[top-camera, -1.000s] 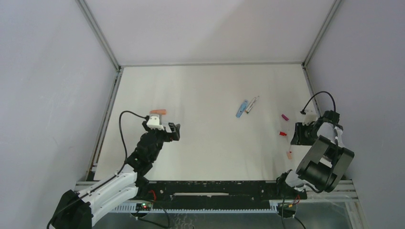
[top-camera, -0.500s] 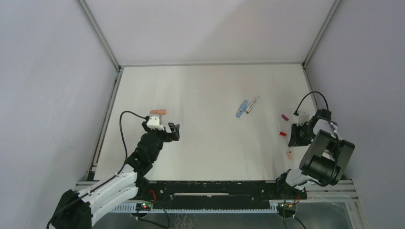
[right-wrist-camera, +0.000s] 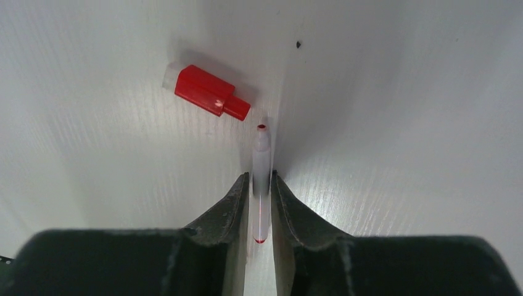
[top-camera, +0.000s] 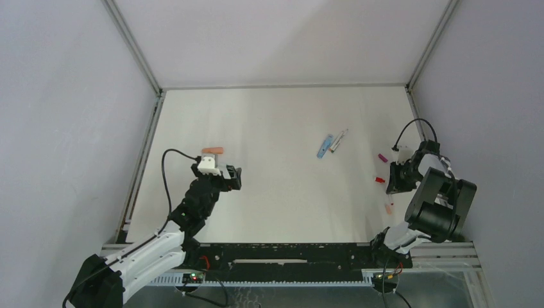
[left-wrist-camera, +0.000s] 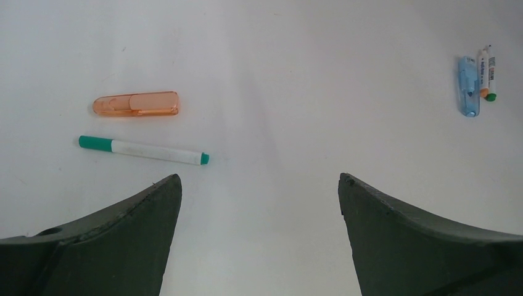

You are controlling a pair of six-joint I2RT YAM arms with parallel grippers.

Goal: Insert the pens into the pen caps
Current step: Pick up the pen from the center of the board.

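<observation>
Left gripper [left-wrist-camera: 259, 185] hovers above table [left-wrist-camera: 277, 61], jaws spread wide, nothing between them. Ahead on its left: orange cap [left-wrist-camera: 136, 103] lying flat, teal-ended pen [left-wrist-camera: 143, 150] just beside, uncapped. Mid-table: light blue cap [left-wrist-camera: 469, 86] alongside white pen [left-wrist-camera: 486, 71]. Far right: red cap [right-wrist-camera: 206, 92] on table, right gripper [right-wrist-camera: 261, 185] closing on red-tipped pen [right-wrist-camera: 261, 154], tip near cap, not touching.

Right gripper [right-wrist-camera: 259, 177]: first pen [right-wrist-camera: 261, 154] sits between its fingers, tip poking out ahead, and first cap [right-wrist-camera: 206, 91] lies just ahead-left of that tip, not touching. Left gripper [left-wrist-camera: 259, 179]: second pen [left-wrist-camera: 143, 150] lies crosswise ahead-left, second cap [left-wrist-camera: 136, 103] just beyond it. Far ahead-right, third cap [left-wrist-camera: 469, 86] and third pen [left-wrist-camera: 487, 74] lie side by side.
</observation>
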